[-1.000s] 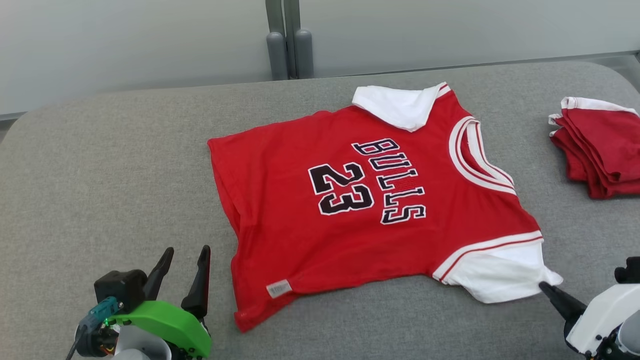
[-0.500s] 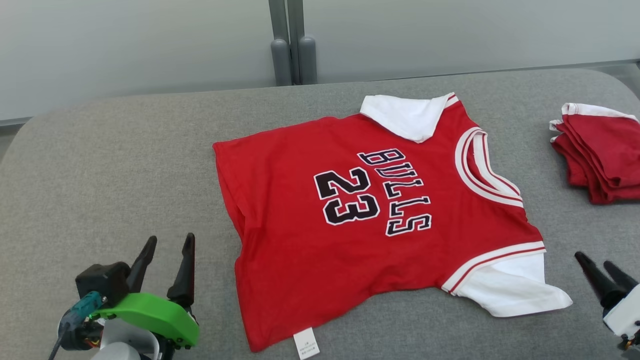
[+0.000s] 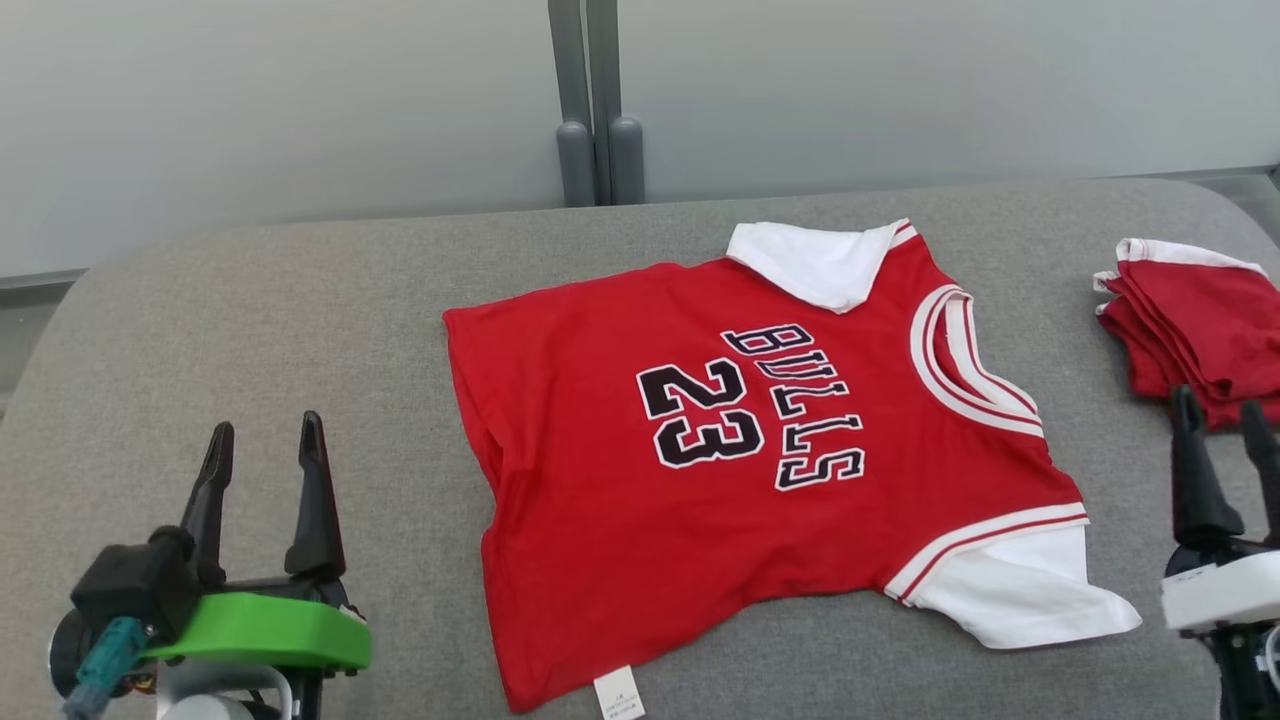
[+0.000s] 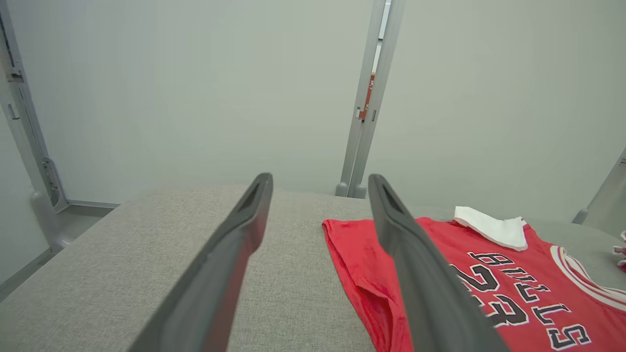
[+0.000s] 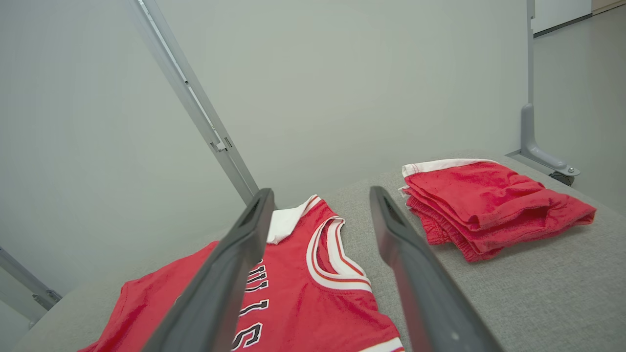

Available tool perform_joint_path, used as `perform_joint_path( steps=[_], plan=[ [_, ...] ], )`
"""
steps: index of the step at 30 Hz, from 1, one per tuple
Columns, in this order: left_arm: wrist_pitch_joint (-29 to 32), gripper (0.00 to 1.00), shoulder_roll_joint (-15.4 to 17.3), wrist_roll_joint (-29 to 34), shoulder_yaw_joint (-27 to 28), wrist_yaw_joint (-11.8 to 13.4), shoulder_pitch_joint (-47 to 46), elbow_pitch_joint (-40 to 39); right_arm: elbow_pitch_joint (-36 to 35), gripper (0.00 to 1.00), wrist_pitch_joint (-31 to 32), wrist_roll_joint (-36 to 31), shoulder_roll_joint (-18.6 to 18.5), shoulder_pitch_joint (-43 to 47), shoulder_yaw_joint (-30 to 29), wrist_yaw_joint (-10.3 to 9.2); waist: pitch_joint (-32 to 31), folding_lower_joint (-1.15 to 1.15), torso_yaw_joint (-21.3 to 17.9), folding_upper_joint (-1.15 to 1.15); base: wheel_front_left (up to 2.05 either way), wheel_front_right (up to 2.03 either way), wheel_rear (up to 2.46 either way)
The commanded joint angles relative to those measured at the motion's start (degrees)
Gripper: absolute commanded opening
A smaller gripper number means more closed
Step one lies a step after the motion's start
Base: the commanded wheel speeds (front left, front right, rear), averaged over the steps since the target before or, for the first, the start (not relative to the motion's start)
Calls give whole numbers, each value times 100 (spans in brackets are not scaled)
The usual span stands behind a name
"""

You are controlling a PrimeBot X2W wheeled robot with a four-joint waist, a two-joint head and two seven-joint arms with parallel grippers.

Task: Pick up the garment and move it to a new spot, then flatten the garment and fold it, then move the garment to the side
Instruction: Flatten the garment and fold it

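The right end effector (image 3: pixel 1218 403), at the near sleeve tip a second ago, now stands clear of it with fingers apart. The left end effector (image 3: pixel 266 425) is also apart and empty. One garment (image 3: pixel 700 520), red with "BULLS 23" lettering and white sleeves, lies flat mid-surface (image 3: pixel 300 300). One folded red piece (image 3: pixel 1200 310) sits at the right edge.

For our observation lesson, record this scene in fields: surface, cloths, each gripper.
surface: grey fabric-covered table
garment: red jersey-style shirt, white sleeves, black "BULLS 23" lettering, spread out print-up, unfolded
other cloth: folded red piece with white trim, right of shirt, apart
left gripper: open, empty, left of shirt
right gripper: open, empty, right of shirt
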Motion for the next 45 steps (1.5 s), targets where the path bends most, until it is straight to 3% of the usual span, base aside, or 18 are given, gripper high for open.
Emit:
perform_joint_path(
  steps=[1, 6, 12, 20, 31, 39, 45],
  plan=[
    [-15, 100, -165, 236, 105, -85, 155, -72, 56, 100, -214, -128, -25, 87, 130, 0, -80, 0, -2, 0, 0, 0, 0],
    [-16, 100, -612, 809, 400, -382, 569, 8, 342, 100, -821, -499, -268, 288, 596, 0, -135, 0, 3, 0, 0, 0, 0],
    [-17, 100, -971, 1143, 776, -796, 795, 216, 610, 100, -1087, -430, -380, 275, 811, 0, -125, 0, -5, 0, 0, 0, 0],
    [-17, 100, -1171, 1397, 1067, -1102, 806, 389, 716, 100, -1159, -354, -534, 172, 864, 0, -137, 0, -30, 0, 0, 0, 0],
    [-17, 100, -1341, 1632, 1255, -1321, 817, 499, 700, 100, -1090, -426, -564, 142, 821, 0, -141, 0, -90, 0, 0, 0, 0],
    [51, 100, -1372, 1678, 1194, -1457, 807, 597, 672, 100, -793, -475, -632, 201, 782, 0, -139, 0, -83, 0, 0, 0, 0],
    [1162, 100, -1211, 1403, 659, -1851, 1078, 572, 837, 100, 297, -336, -994, 452, 796, -1, -109, 0, -103, 0, 0, 0, 0]
  ],
)
